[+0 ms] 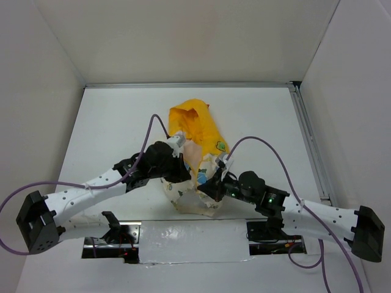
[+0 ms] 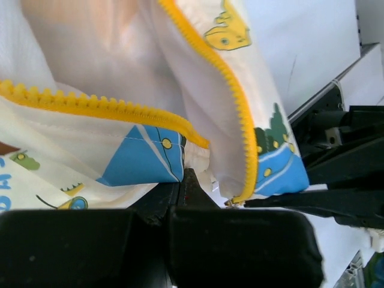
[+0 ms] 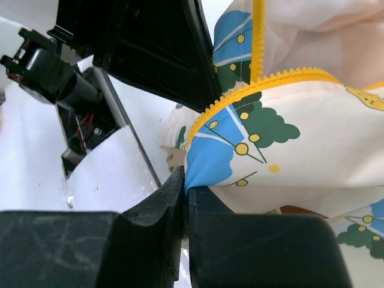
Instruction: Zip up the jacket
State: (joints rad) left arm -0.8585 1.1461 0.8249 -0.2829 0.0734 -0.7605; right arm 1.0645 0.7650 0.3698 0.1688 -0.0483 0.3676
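The jacket (image 1: 194, 125) lies bunched at the table's middle, yellow-orange hood at the far end, cream printed body (image 1: 183, 198) toward me. It is open, and its two yellow zipper rows (image 2: 237, 102) run apart and meet at no point in view. My left gripper (image 1: 181, 166) is shut on the hem of one front panel at a blue patch (image 2: 144, 162); its jaw tips (image 2: 183, 180) meet on the cloth. My right gripper (image 1: 209, 187) is shut on the other panel's bottom corner (image 3: 210, 156), jaw tips (image 3: 185, 180) pressed together. The two grippers are close together over the lower front.
White walls enclose the white table (image 1: 110, 122) on three sides. A metal rail (image 1: 311, 146) runs along the right edge. Open slots with wiring (image 1: 113, 238) sit at the near edge by the arm bases. Purple cables (image 1: 269, 152) arc over both arms.
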